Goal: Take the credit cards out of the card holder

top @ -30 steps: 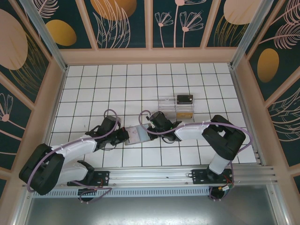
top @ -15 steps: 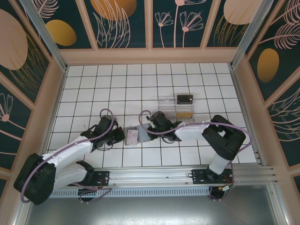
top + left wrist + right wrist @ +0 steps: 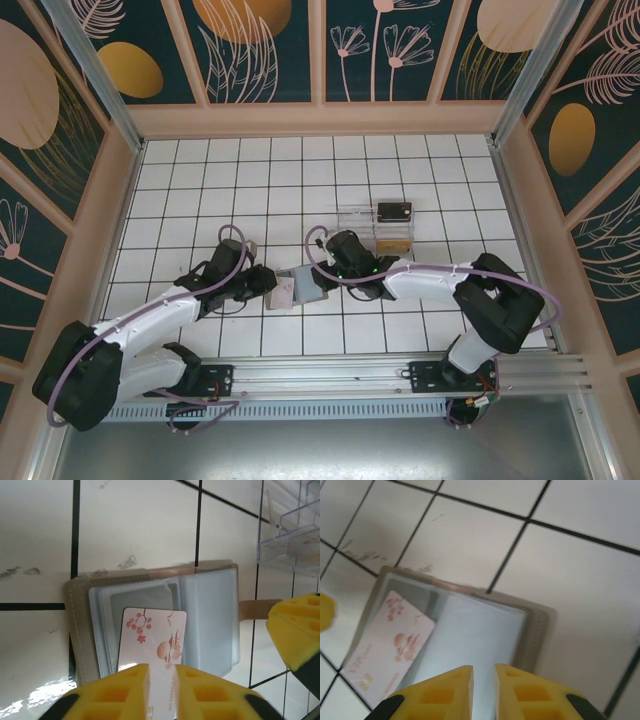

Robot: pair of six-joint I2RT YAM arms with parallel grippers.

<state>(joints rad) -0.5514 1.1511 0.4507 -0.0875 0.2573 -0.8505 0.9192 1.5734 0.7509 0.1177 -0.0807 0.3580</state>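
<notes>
The grey card holder [image 3: 310, 283] lies open on the white tiles, its blue-grey sleeves [image 3: 210, 615] facing up and its tan strap tab [image 3: 252, 609] at the right edge. A white credit card with pink blossoms [image 3: 152, 640] sticks partly out of the left sleeve and lies flat, also seen from above [image 3: 283, 294]. My left gripper [image 3: 162, 680] is partly open, its fingertips over the card's near end. My right gripper [image 3: 484, 680] is partly open, tips over the holder's right sleeve [image 3: 485, 630]. The credit card [image 3: 385, 640] is at the left in the right wrist view.
A clear plastic tray [image 3: 365, 222] stands behind the holder, with a black card [image 3: 394, 211] and a tan-gold card [image 3: 394, 243] at its right side. Both arms meet at the holder mid-floor. Wooden walls ring the tiled floor.
The left gripper drew back to the left, then came forward to the holder again. The blossom card now shows outside the left sleeve. The right gripper shifted slightly right.
</notes>
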